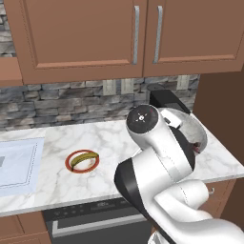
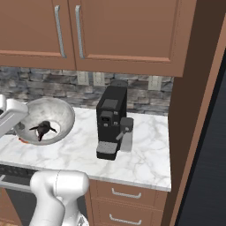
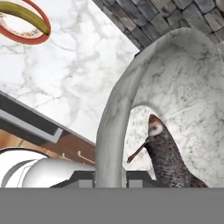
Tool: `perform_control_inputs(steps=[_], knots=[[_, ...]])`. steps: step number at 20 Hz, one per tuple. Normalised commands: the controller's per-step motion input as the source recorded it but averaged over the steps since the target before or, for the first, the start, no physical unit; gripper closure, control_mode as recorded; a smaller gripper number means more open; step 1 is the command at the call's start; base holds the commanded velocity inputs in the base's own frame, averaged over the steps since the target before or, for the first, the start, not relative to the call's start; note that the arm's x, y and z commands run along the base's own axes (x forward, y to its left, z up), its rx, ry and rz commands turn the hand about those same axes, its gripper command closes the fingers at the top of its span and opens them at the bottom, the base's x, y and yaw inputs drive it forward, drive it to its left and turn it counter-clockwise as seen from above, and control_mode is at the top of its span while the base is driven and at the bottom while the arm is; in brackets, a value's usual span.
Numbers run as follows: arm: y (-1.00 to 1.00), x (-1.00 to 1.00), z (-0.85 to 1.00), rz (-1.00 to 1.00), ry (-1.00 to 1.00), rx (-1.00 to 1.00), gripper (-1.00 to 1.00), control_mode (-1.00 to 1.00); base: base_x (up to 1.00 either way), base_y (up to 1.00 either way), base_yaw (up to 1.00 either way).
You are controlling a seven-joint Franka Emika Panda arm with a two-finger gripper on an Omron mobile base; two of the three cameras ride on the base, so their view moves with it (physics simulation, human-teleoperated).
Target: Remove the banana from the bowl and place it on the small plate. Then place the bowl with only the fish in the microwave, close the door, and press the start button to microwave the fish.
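at the bottom centre of the hand view the gripper (image 3: 110,177) pinches the rim of the bowl (image 3: 183,87), tilted, with the fish (image 3: 168,159) inside. the banana (image 1: 84,158) lies on the small plate (image 1: 69,165), left of centre. the right base view adds a coffee machine (image 2: 110,123) beside the bowl.

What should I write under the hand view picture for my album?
Gripper pinching the tilted bowl's rim, fish inside; banana rests on the small plate.
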Motion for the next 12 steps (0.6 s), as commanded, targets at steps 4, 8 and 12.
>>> perform_control_inputs(steps=[4,8,12], knots=[[0.0,0.0,-0.12,0.0,0.02,0.0,1.0,-1.0,0.0,0.0,0.0],[0.0,-0.04,-0.02,0.0,0.0,0.0,1.0,1.0,-0.64,0.05,-0.01],[0.0,0.0,0.0,0.0,0.0,0.0,1.0,1.0,-1.0,0.44,-0.08]])
